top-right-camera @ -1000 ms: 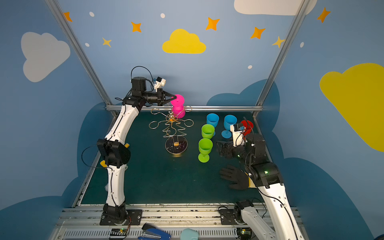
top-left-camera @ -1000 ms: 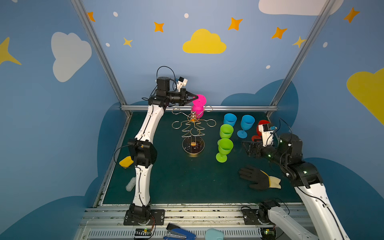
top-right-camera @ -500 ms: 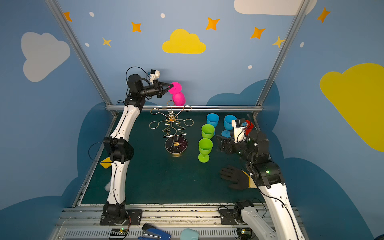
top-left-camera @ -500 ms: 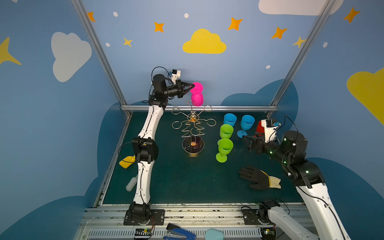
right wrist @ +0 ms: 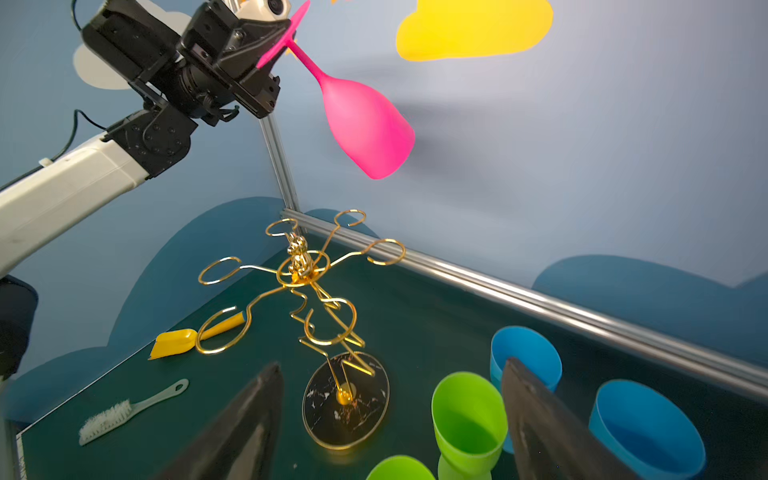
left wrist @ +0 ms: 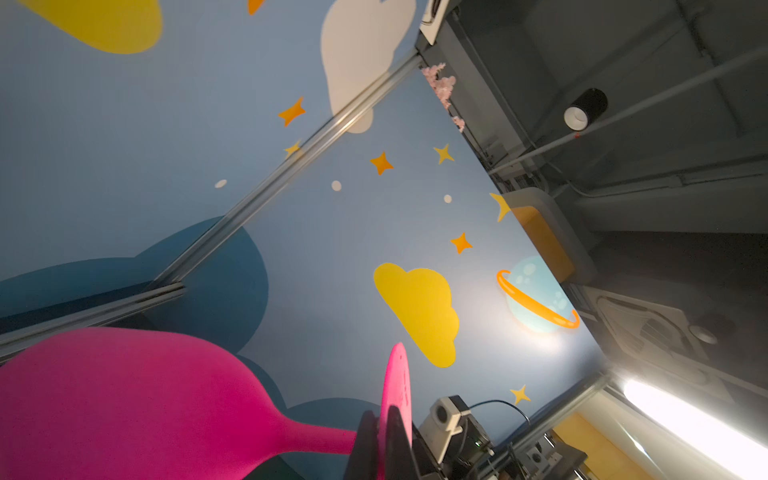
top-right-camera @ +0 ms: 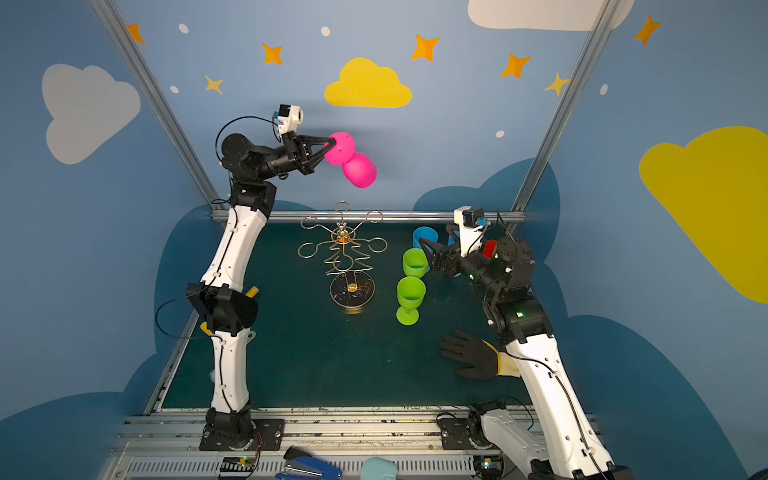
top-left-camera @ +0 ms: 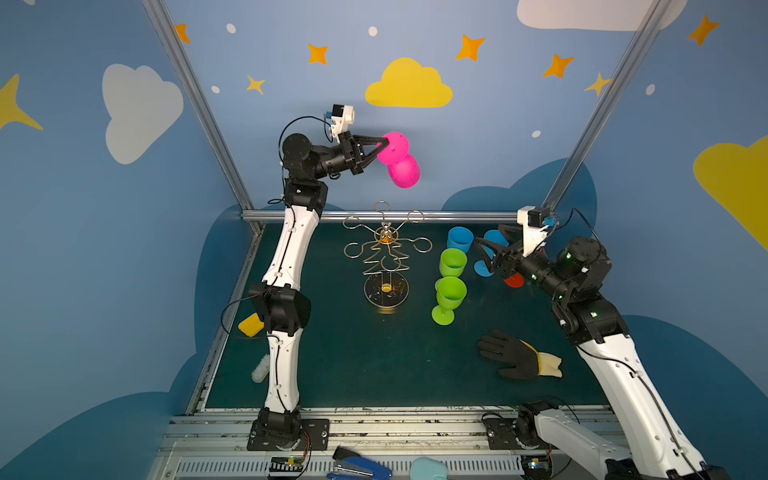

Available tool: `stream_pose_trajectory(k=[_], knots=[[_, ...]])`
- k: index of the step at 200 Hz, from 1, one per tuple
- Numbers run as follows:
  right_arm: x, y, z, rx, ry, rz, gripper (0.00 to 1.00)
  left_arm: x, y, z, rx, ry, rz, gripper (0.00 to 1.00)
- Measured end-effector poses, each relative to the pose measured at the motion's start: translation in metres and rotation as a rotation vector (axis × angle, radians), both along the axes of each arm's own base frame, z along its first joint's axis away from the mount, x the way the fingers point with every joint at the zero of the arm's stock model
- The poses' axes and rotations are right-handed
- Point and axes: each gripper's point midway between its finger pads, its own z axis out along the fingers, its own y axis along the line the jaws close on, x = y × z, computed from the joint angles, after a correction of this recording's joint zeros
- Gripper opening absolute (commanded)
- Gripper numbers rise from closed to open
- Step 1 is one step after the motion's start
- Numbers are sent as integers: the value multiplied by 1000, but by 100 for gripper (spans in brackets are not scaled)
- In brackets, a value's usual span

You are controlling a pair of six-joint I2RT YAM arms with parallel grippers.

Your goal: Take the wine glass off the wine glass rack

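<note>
Clamped by its foot in the tightly closed left gripper [top-left-camera: 382, 145], high above the wine glass rack [top-left-camera: 386, 249] toward the table's [top-left-camera: 353, 365] back edge: best to keep the pink wine glass [top-left-camera: 398, 160] firmly pinched, swing wide of the rack's loops, lower slowly; right gripper [top-left-camera: 487, 239] gaping, empty.

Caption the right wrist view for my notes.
Left end effector holds the pink wine glass by its foot, above the bare gold rack.

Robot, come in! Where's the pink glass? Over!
Left pincer shut on pink wine glass foot. Glass held high, off the rack. Right pincer open, empty. Nothing blocking.
</note>
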Motion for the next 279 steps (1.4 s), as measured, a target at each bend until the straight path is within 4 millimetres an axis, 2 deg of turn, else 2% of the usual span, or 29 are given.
stream_pose_trajectory(k=[22,37,57,88,114,157,190,234,279], knots=[[5,13,17,-2,-70,56,82,-35,-4,22,-19,-46,-46,3],[7,24,29,-13,-120,97,83,-49,-8,26,-22,-50,-69,3],[4,40,44,-37,-193,149,84,-62,-14,20,-12,-28,-91,3],[-8,64,60,-96,-327,215,87,-77,-16,1,17,15,-85,3],[-12,80,64,-148,-413,262,89,-94,-14,-4,30,8,-69,3],[4,102,59,-219,-472,304,90,-124,-17,3,25,-34,-70,3],[12,117,53,-245,-488,338,91,-134,-22,-7,22,-10,-76,3],[8,135,53,-252,-510,388,91,-127,-23,-24,17,37,-58,3],[9,151,42,-254,-488,431,91,-135,-21,-17,3,19,-52,3]])
